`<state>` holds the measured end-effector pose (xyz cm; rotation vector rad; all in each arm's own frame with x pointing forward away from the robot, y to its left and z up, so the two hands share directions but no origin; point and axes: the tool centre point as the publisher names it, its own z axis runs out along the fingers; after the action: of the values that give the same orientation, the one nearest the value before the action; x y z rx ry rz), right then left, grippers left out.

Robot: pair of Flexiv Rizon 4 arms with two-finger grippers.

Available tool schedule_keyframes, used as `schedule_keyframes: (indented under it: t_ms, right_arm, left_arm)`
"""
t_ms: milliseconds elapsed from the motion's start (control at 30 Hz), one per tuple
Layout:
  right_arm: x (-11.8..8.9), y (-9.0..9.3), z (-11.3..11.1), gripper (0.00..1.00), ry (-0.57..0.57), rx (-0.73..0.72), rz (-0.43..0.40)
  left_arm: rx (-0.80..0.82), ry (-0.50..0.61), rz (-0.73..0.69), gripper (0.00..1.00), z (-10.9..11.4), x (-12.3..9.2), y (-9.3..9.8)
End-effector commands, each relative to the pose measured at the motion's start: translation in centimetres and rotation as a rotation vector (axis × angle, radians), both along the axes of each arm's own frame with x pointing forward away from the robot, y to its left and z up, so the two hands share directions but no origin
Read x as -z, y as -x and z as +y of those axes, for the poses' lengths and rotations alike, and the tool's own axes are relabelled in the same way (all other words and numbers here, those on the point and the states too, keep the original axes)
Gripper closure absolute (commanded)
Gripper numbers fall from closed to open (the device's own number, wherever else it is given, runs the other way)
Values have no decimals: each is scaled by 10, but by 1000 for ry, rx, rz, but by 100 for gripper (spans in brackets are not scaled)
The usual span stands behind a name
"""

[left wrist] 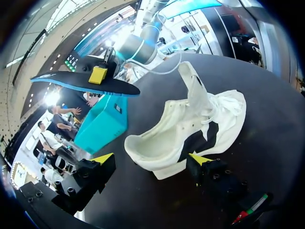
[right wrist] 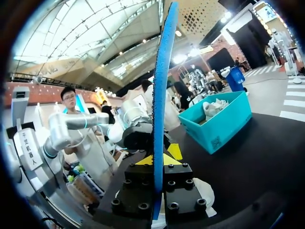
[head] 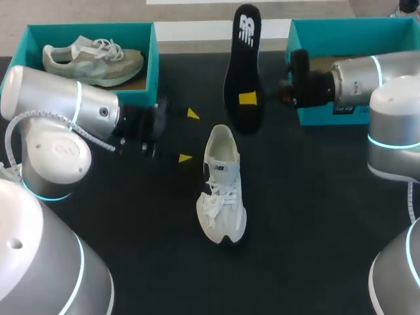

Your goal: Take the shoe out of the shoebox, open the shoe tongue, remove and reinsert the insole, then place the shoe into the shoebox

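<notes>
Black table [head: 315, 216]. White shoe [head: 222, 190] sat upright near the middle, toe toward the near edge. Left shoebox [head: 92, 27], teal, at far-left corner; right shoebox [head: 328, 29], teal, at far-right corner.

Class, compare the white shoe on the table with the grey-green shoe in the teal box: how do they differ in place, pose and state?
The white shoe stands on the table; the grey-green shoe sits inside the teal box. The white shoe's toe points toward the camera; the grey-green shoe lies crosswise. The white shoe's tongue is up and its insole is out, in the right gripper; the grey-green shoe is laced shut. Both are laced trainers.
</notes>
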<state>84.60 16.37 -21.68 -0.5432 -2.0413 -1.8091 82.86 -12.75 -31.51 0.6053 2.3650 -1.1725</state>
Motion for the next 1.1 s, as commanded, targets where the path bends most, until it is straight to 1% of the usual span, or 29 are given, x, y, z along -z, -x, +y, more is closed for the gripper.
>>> schedule_keyframes:
  t_ms: [33,167,200,333,467,600,733,1100]
  right_arm:
    - [20,-9,23,100,-7,0,-24]
    - [32,-11,32,100,-19,-11,-69]
    - [34,-12,34,100,-32,-22,-74]
    - [42,-13,40,100,-25,-44,-113]
    - [52,-13,42,100,-40,-64,-112]
    - [62,-10,43,100,-62,-68,-130]
    - [70,-9,43,100,-44,-78,-138]
    - [85,2,46,100,-41,-73,-91]
  left_arm:
    - [-10,16,16,0,8,8,9]
    - [-40,29,35,0,14,16,10]
    - [-46,34,40,0,15,16,10]
    - [-49,28,51,0,16,19,11]
    - [-51,23,58,0,17,20,12]
    - [-49,20,61,0,15,21,13]
    - [-46,22,60,0,12,20,14]
    - [-37,25,59,0,4,21,10]
